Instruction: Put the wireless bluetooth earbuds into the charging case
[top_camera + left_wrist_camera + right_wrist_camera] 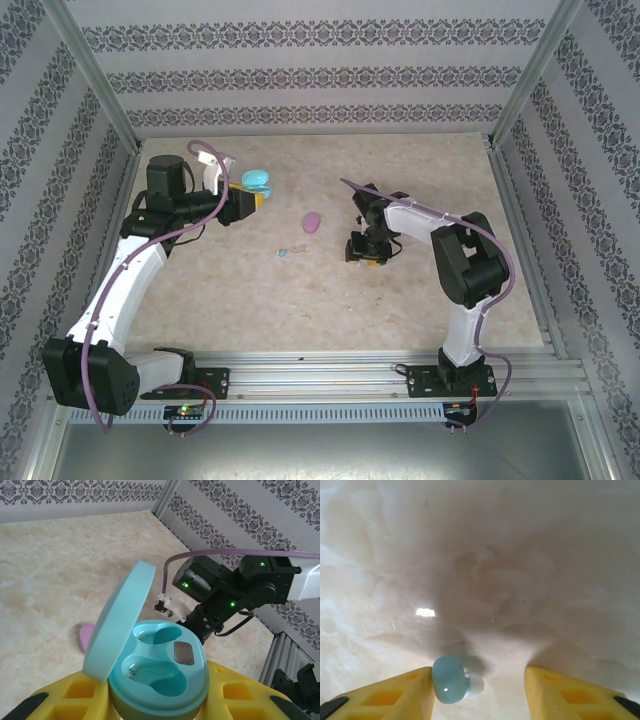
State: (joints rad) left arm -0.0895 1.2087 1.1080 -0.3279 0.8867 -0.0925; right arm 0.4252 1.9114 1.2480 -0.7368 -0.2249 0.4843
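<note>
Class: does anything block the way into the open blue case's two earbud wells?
Nothing visible does. The charging case, clamped in the left gripper, has its lid swung up to one side, and both wells are empty.

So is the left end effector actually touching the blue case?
Touching. The left wrist view shows the open blue case wedged between the left end effector's yellow fingers, pressed against both with no gap.

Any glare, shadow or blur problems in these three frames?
Right wrist: a small glare spot on the table, a broad shadow mid-frame, and the blue earbud looks soft. Left wrist: the open blue case is sharp and evenly lit. Top external: flat light, no glare.
</note>
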